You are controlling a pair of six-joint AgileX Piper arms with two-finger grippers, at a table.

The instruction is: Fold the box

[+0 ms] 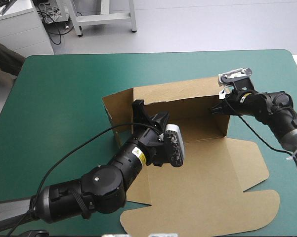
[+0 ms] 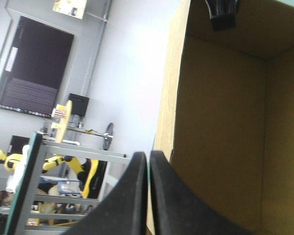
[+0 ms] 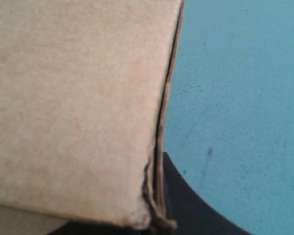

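Raising walls of the brown cut-board box (image 1: 202,163): left gripper (image 2: 148,191) is shut and empty above the box, right gripper (image 1: 219,107) seemingly pinches the right wall. Next probably calls for tucking flaps.

box (image 1: 183,101) walls upright, teal-green cover (image 1: 64,84) beyond free

Bright, evenly lit.
Soft shade inside the box (image 1: 197,106), faint shadows on the teal-green cover (image 1: 64,98), probably overhead lamps.
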